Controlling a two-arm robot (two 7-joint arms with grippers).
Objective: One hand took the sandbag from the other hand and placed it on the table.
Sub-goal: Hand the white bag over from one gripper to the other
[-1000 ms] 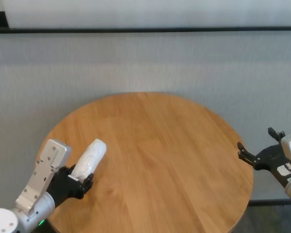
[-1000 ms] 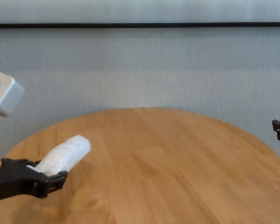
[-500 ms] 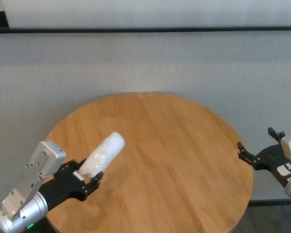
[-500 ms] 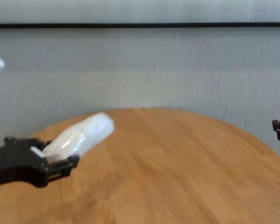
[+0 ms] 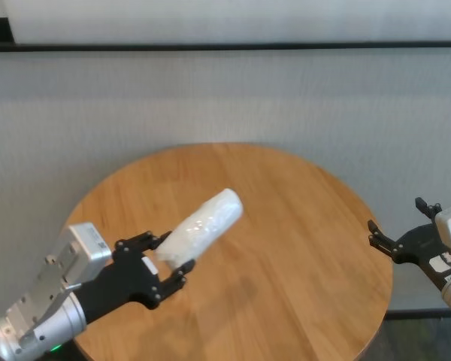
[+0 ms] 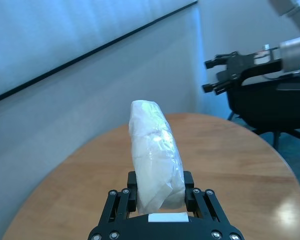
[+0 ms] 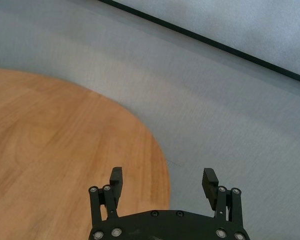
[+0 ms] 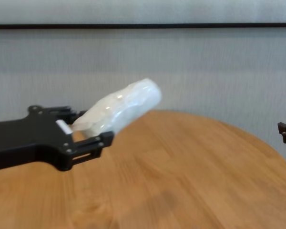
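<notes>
Biggest thing here is the round wood-grain worktop [image 5: 286,248], light brown going orange, sitting in front of a plain grey wall [image 5: 225,98] with a dark strip running along the top of it. The wood is bare where it shows.

Next is the left arm, coming in low from the robot's left side with a silvery-grey forearm. Its black left gripper [image 5: 164,259] is up above the left half of the worktop, and the jaws are pinching the near end of the sandbag [image 5: 203,226]. In the left wrist view you can see both fingers [image 6: 120,207] pressed against the bottom end of the bag [image 6: 155,165], one on each side, with a small white sticker [image 6: 168,217] on the gripper body right below it. The rest of the bag sticks out past the fingertips, tilted up and pointing toward the middle of the worktop and the wall. It's off the surface; in the chest view the bag [image 8: 121,107] sits clearly above the wood, and there's a soft shadow [image 5: 233,289] on the worktop under it.

The bag itself is white, oblong and pillow-like, wrapped in clear shiny plastic that's crinkled along its length.

Smallest bit: the right gripper [image 5: 395,244] is off past the worktop's right edge, well apart from the bag. Its jaws are spread wide with nothing between them, which the right wrist view [image 7: 162,182] shows nicely.
</notes>
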